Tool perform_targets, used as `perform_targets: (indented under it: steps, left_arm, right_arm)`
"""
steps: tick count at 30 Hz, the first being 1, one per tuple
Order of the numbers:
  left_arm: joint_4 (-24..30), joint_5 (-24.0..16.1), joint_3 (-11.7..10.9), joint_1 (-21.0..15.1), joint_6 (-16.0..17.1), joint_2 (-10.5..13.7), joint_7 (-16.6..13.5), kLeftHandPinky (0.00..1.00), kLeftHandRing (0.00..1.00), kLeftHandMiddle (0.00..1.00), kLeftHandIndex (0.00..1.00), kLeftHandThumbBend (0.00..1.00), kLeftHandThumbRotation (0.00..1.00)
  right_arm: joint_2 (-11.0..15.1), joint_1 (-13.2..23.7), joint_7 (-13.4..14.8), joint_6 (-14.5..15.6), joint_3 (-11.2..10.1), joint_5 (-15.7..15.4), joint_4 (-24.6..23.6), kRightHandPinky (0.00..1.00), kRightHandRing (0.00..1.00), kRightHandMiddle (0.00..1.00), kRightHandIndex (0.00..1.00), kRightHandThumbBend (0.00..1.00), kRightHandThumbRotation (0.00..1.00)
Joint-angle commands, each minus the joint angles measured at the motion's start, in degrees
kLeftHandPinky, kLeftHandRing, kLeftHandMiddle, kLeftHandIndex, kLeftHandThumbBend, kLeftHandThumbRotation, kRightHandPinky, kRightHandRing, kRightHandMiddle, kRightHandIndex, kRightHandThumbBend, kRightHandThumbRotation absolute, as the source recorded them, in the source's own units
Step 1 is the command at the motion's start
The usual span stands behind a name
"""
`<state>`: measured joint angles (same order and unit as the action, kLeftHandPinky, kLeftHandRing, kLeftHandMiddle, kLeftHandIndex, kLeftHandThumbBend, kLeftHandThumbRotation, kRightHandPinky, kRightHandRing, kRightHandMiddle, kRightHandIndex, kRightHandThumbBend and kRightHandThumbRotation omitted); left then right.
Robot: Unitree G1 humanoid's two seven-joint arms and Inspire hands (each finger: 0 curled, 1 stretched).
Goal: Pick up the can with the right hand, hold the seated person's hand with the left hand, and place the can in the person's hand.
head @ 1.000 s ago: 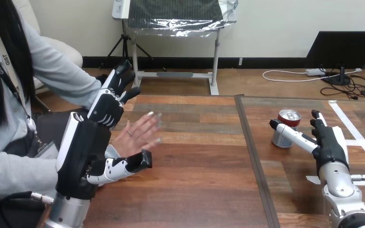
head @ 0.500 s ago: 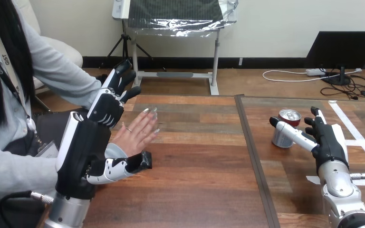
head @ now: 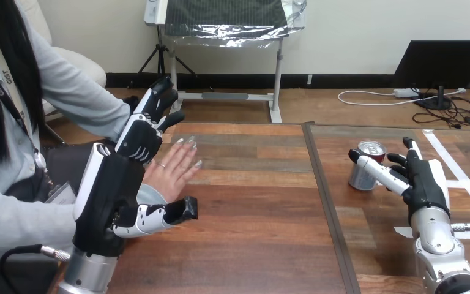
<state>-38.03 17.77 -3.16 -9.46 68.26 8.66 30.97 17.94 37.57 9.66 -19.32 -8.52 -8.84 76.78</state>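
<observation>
A silver can (head: 365,166) with a red top stands upright on the table's right half. My right hand (head: 421,179) is open just right of it, thumb reaching along the can's near side, index finger straight, the other fingers curling toward it. The person's hand (head: 172,168) is held out flat over the table's left edge. My left hand (head: 117,184) is open around it: the straight fingers (head: 150,116) rise behind the person's hand and the thumb (head: 165,214) lies below it. I cannot tell whether they touch.
A dark seam (head: 325,202) runs down the wooden table between its two halves. White tape strips (head: 459,171) cross the table at the far right, beside my right forearm.
The person's hand has drawn back to the left, closer to my left hand's palm. My right hand has edged closer around the can.
</observation>
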Motion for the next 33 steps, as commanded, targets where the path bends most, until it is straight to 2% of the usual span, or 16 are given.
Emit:
perform_targets:
  steps: [1,3,5,8,12,14,17,20,24,29,30,31,32,33]
  left_arm:
    - [0.2,0.8,-0.5,-3.4,0.5,0.0,-0.1,0.88,0.95,0.98,0.95,1.00,0.57]
    - [0.1,1.0,-0.5,-3.4,0.6,-0.1,-0.1,0.87,0.95,0.98,0.94,1.00,0.57]
    - [0.0,1.3,-0.4,-3.4,0.6,-0.1,0.2,0.87,0.95,0.98,0.94,1.00,0.57]
    - [0.0,1.6,-0.3,-3.3,0.5,-0.2,0.4,0.87,0.95,0.98,0.94,1.00,0.57]
    - [0.0,1.5,-0.3,-3.2,0.5,-0.2,0.3,0.87,0.95,0.97,0.94,1.00,0.57]
    - [0.1,1.3,-0.4,-3.1,0.6,-0.3,0.2,0.87,0.95,0.97,0.94,1.00,0.56]
    - [0.1,1.0,-0.4,-3.1,0.7,-0.3,0.0,0.87,0.95,0.97,0.94,1.00,0.57]
    - [0.0,1.1,-0.4,-3.1,0.8,-0.3,0.1,0.86,0.95,0.97,0.94,1.00,0.57]
    - [0.2,0.9,-0.4,-3.0,0.9,-0.3,0.1,0.86,0.95,0.97,0.94,1.00,0.57]
    - [0.5,0.9,-0.3,-2.7,0.6,-0.1,0.1,0.86,0.95,0.98,0.95,1.00,0.58]
    - [0.6,1.0,-0.3,-2.6,0.5,-0.1,0.2,0.86,0.95,0.98,0.95,1.00,0.58]
    - [0.6,1.0,-0.3,-2.6,0.4,-0.1,0.2,0.86,0.95,0.98,0.95,1.00,0.58]
    - [0.6,1.1,-0.3,-2.6,0.6,-0.1,0.2,0.86,0.95,0.98,0.95,1.00,0.58]
    - [0.5,1.1,-0.3,-2.6,0.7,-0.1,0.2,0.86,0.96,0.98,0.95,1.00,0.58]
  right_arm:
    - [0.1,5.1,-0.2,-1.0,-0.2,0.5,-0.8,0.72,0.87,0.85,1.00,1.00,0.50]
    - [0.1,5.4,-0.3,-0.5,-0.4,0.8,-0.7,0.65,0.82,0.79,1.00,1.00,0.49]
    - [0.1,5.6,-0.2,-0.2,-0.4,0.8,-0.7,0.62,0.80,0.77,1.00,1.00,0.48]
    - [0.0,5.9,0.0,-0.2,-0.5,0.7,-0.7,0.60,0.80,0.79,1.00,1.00,0.47]
    - [-0.1,6.3,0.1,0.0,-0.8,0.9,-0.7,0.47,0.64,0.67,1.00,1.00,0.46]
    - [0.0,6.5,0.1,0.2,-0.8,0.8,-0.6,0.44,0.61,0.64,1.00,1.00,0.46]
    - [0.0,6.8,0.2,0.4,-0.7,0.6,-0.6,0.49,0.71,0.75,1.00,1.00,0.45]
    - [0.0,7.0,0.0,0.5,-0.9,0.7,-0.6,0.49,0.71,0.74,1.00,1.00,0.44]
    - [0.1,7.2,-0.1,0.4,-0.9,0.6,-0.6,0.56,0.77,0.79,1.00,1.00,0.41]
    - [0.1,7.6,-0.1,0.5,-1.0,0.6,-0.5,0.53,0.72,0.70,1.00,1.00,0.39]
    - [0.1,7.7,-0.1,0.5,-1.0,0.6,-0.5,0.45,0.62,0.59,1.00,1.00,0.39]
    - [0.1,7.7,-0.1,0.6,-1.0,0.6,-0.5,0.42,0.58,0.55,1.00,1.00,0.39]
    - [0.2,7.8,-0.3,0.6,-1.1,0.7,-0.5,0.40,0.55,0.52,1.00,1.00,0.39]
    - [0.2,7.9,-0.5,0.6,-1.1,0.8,-0.5,0.39,0.58,0.56,1.00,1.00,0.40]
